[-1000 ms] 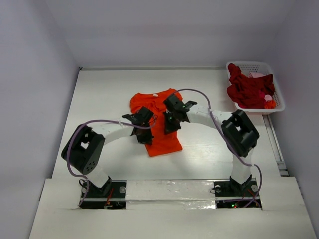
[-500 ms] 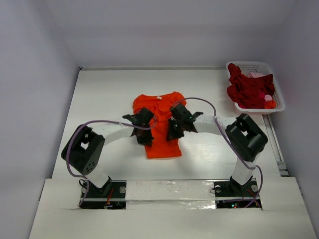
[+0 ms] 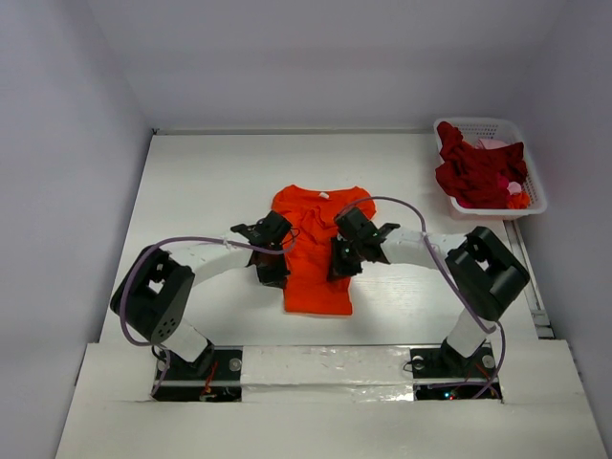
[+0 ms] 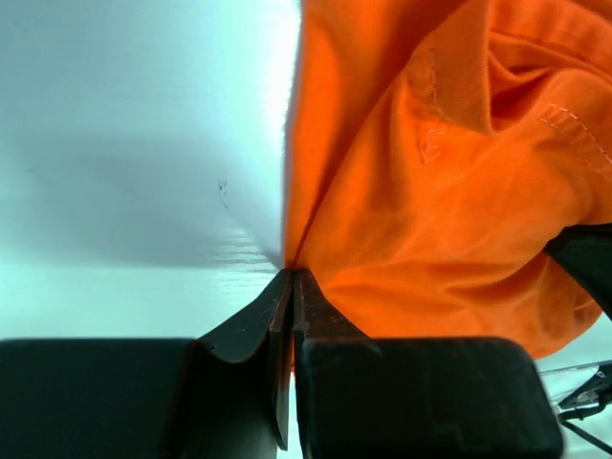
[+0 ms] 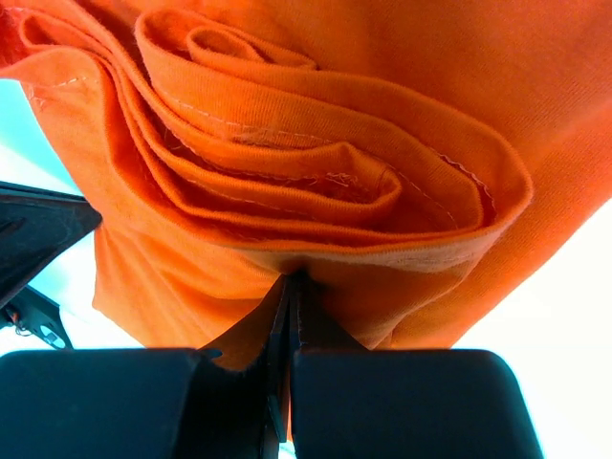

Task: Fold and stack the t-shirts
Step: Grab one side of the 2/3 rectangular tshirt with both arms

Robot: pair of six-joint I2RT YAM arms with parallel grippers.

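Both pairs of jaws were pressed shut on cloth. The left gripper [image 4: 292,274] had its fingertips closed together on a thin edge of the orange t-shirt [image 4: 430,220], which fanned away ahead of the jaws and to their right, with bare table [image 4: 134,143] to their left. The right gripper [image 5: 290,277] pinched a thicker bundle: several layers of the same shirt lay rolled and folded just ahead of its closed tips, and the stitched hems showed in the folds.

From above, the shirt lay flat between the two grippers, with the left gripper on its left edge and the right gripper on its right edge, about midway down the garment. The small white neck label [image 3: 323,196] was beyond both sets of jaws, on the far side, and the hem lay on the near side of them, toward the arm bases.

A second earlier the shirt had sat further left and askew, with its collar leaning left. Since then both grippers, closed the whole time, had carried it to the right and nearer the bases, and it lay straighter and longer. The right arm's elbow had swung outward to the right, and the left arm's elbow had dropped slightly toward the near edge.

Well off to the right of the right gripper, the white basket [image 3: 532,172] held the dark red t-shirts [image 3: 478,172], with a bit of pale pink cloth [image 3: 493,145] showing, unchanged.
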